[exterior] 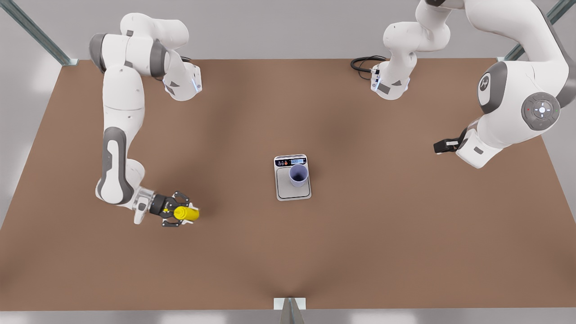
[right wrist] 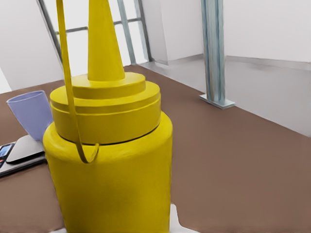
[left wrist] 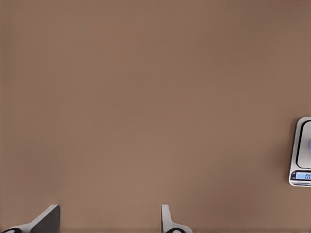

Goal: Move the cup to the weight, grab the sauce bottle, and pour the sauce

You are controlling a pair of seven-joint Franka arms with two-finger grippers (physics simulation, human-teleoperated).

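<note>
One cup (exterior: 298,174) upright on weight (exterior: 293,186); right fingers (exterior: 178,196) around sauce bottle (exterior: 186,213); left fingers (left wrist: 47,221) apart.

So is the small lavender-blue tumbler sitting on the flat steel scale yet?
Yes. The lavender-blue tumbler stands upright on the steel scale, on its plate beside the display end, mouth open upward.

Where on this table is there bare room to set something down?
Bare table lies wide between the weight and the front view's near edge, and between the weight and the left gripper, which waits open. Crowded spots: the weight's plate, bearing the cup, and the right gripper around the sauce bottle.
</note>
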